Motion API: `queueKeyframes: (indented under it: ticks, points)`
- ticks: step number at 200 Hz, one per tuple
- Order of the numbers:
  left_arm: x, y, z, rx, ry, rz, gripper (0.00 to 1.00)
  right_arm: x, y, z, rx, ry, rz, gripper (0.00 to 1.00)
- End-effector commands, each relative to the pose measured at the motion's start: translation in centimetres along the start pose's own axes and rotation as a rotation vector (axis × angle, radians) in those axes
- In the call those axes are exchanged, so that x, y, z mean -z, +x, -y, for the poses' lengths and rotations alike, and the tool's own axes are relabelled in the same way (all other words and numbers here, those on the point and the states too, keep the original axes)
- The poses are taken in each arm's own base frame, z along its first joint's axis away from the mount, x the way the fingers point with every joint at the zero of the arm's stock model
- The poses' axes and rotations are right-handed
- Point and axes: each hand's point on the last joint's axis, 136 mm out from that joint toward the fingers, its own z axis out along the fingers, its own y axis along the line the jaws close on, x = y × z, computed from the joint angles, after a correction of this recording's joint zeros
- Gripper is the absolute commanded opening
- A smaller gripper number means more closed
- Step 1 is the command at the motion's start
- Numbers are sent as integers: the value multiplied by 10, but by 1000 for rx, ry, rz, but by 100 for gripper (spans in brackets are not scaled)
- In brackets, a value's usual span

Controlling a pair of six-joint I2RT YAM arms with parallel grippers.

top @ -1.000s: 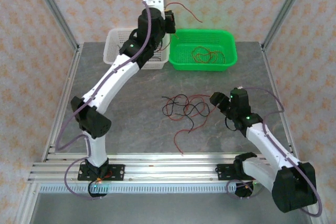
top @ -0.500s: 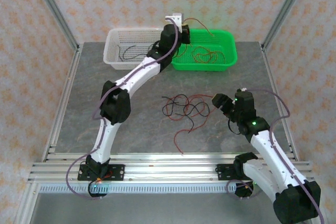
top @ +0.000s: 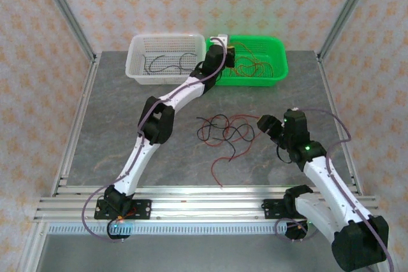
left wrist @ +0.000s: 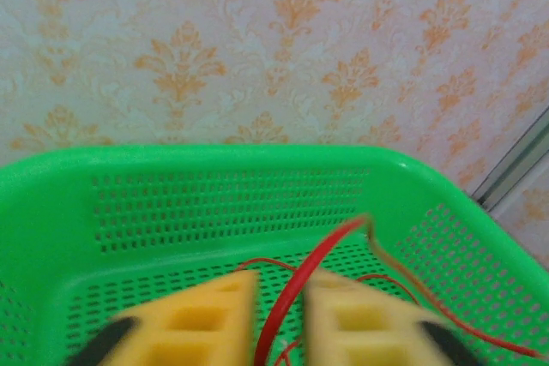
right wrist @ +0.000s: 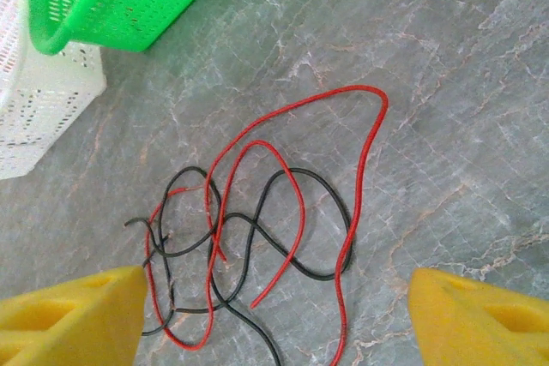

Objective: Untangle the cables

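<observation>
Step in hand: red cable [left wrist: 322,242] being dropped into green basket [left wrist: 214,165]. Left gripper [left wrist: 281,293] is seen slightly parted, cable between the jaws, apparently loose (view blurred). Right gripper [right wrist: 279,297] is held wide apart above the tangle [right wrist: 249,246] on the table [right wrist: 446,83]. Next: one strand to be pinched singly.

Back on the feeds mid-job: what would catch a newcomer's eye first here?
The loose tangle of red and black cables mid-table, with the right gripper open beside it. At the far edge, the left gripper hangs over the green basket, a red cable running between its slightly parted fingers; the white basket beside holds black strands.
</observation>
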Motion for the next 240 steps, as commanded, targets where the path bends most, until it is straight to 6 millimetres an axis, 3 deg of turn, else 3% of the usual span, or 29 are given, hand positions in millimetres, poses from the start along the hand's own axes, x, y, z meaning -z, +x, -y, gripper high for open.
queueKeyframes:
  ticks: [1, 24, 89, 132, 161, 163, 168, 206, 240]
  points:
    - [3, -10, 1, -44, 7, -28, 42, 1, -8, -8, -7, -23, 20, 79]
    - [9, -7, 3, -84, 15, -82, 60, 1, -10, -10, -4, -24, 22, 79]
    - [49, -29, 7, -135, -7, -211, 64, -2, -2, -1, -25, 2, -4, 76]
    - [113, -67, 32, -127, 27, -166, 63, -11, 11, 21, -42, 74, -11, 73]
    - [164, -72, 48, -138, 27, -159, 64, -27, 20, 30, -62, 84, -28, 73]
    - [166, -66, 48, -141, 24, -170, 64, -28, 21, 30, -60, 83, -30, 73]
    - [180, -75, 52, -138, 25, -150, 64, -31, 21, 32, -62, 85, -30, 72]
    - [245, -53, 53, -58, 48, -145, 65, -49, 21, 36, -53, 99, -24, 70]
    - [289, -29, 39, 15, 48, -148, 65, -67, 16, 33, -39, 100, -23, 64]
